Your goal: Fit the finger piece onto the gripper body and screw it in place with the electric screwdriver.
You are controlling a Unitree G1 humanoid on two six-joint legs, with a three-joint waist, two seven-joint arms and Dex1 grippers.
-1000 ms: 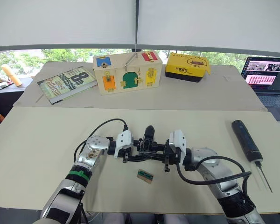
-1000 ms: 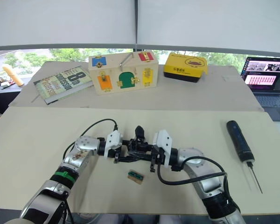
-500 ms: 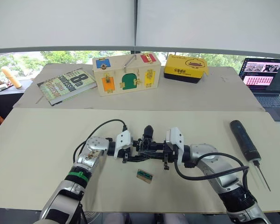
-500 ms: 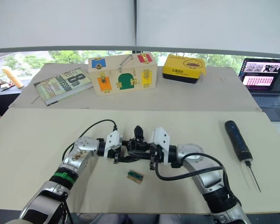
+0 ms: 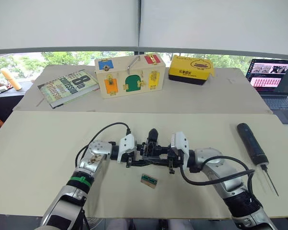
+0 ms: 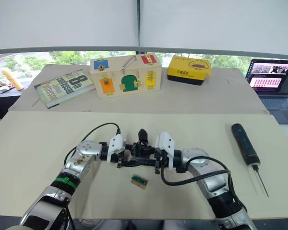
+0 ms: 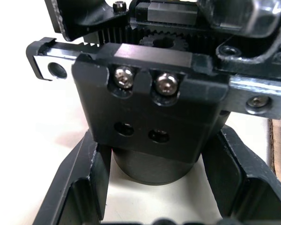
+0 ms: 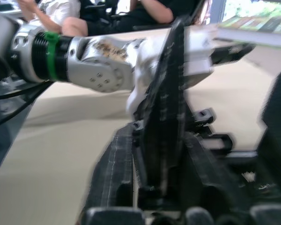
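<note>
While the left tool [image 5: 134, 157] clamps the gripper body [image 7: 150, 117], the right tool [image 5: 164, 157] lets go of the finger piece [image 8: 166, 112] — electric screwdriver [image 5: 252, 143] well apart.

The gripper body [image 5: 151, 149] sits mid-worktop [image 5: 38, 153], a small block [image 5: 149, 180] toward the front edge, the electric screwdriver [image 5: 253, 147] near the right edge.

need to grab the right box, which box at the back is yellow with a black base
The yellow box, right of the wooden latch box, which has coloured doors.
</note>
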